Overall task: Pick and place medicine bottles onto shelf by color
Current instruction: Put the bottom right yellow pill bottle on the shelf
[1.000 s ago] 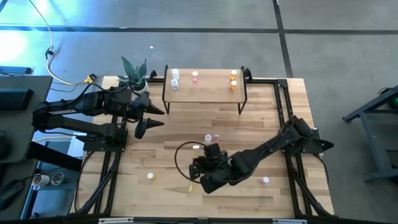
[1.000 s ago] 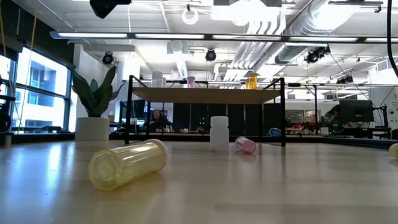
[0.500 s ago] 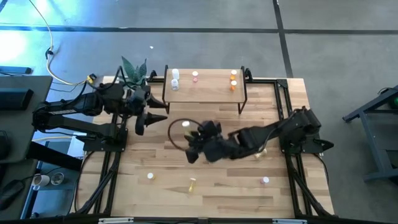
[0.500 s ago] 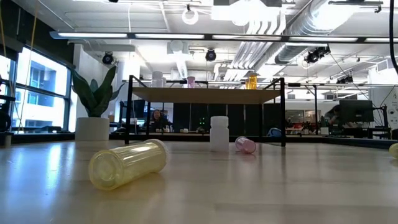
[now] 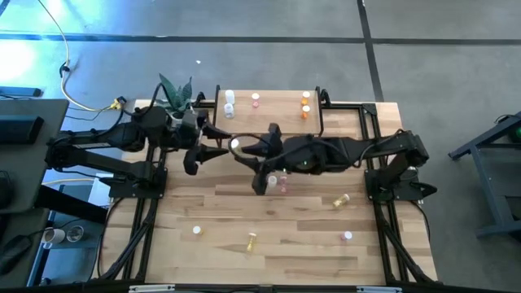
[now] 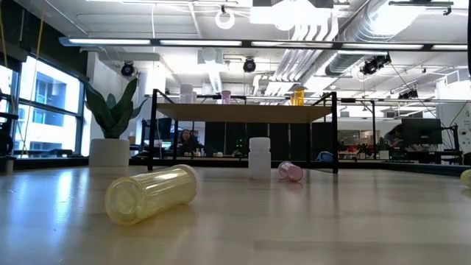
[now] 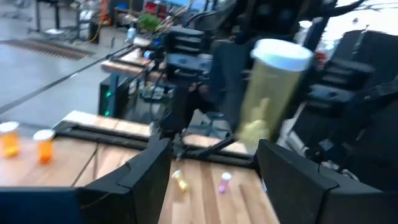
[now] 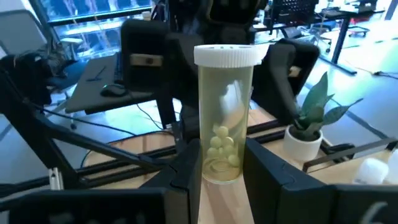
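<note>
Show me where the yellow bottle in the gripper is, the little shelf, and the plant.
pale yellow bottle [image 8: 224, 118]: right wrist view, on its clear body, above the pills.
shelf [image 5: 277, 111]: high view, on a bare part of its wooden top.
potted plant [image 6: 112, 110]: low view, on its leaves.

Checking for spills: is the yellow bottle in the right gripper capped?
Capped. In the right wrist view the pale yellow bottle stands upright between the right gripper fingers, white cap on, pills at its bottom.

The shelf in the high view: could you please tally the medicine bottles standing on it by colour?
White bottles: 2
Pink bottle: 1
Orange bottles: 2
Total on the shelf: 5
</note>
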Robot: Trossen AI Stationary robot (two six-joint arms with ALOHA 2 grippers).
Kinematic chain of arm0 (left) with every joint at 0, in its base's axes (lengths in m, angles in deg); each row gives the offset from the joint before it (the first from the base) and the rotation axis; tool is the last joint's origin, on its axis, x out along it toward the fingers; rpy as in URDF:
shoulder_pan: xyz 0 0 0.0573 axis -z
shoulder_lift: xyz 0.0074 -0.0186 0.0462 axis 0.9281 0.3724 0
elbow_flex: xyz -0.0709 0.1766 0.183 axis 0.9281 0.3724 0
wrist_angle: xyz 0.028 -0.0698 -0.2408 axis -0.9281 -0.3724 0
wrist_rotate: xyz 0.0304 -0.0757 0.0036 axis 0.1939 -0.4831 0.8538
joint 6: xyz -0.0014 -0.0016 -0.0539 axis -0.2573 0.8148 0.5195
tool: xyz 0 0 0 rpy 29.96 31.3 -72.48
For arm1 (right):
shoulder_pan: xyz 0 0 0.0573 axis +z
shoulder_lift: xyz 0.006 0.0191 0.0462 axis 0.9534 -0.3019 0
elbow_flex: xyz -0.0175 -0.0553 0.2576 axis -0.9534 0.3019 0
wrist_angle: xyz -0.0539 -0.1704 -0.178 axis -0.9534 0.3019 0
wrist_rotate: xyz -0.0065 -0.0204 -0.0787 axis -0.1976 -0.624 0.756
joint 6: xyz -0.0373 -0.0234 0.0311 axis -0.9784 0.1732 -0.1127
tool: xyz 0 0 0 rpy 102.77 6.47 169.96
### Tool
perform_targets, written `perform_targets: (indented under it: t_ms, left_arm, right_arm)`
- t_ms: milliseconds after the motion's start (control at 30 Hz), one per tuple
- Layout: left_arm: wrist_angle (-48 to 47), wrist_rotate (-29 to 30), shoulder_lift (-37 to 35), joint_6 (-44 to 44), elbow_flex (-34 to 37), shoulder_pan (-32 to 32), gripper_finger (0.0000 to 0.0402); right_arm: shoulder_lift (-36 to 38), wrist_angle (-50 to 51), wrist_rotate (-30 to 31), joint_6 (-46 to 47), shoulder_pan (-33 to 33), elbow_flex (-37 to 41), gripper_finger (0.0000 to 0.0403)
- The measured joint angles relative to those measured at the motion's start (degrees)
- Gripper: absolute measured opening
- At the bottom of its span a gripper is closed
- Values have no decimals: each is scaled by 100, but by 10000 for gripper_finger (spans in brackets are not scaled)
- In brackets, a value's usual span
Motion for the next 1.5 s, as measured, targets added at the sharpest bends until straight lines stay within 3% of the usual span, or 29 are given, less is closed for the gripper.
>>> perform_targets:
  t_ms: [300,667,1167,1500]
  left_arm:
    - [1023,-115,319,0,0,0,227]
    - [1443,163,622,-130,0,1,225]
    - [1461,219,615,-671,0,-17,94]
    - [1459,247,615,-725,0,-87,82]
  right_arm:
    - [29,195,-934,-269,-477,0,79]
    - [29,44,-1152,-167,-702,0,79]
    - [29,35,-1199,-194,-815,0,79]
    - [29,42,-1412,-229,-937,0,79]
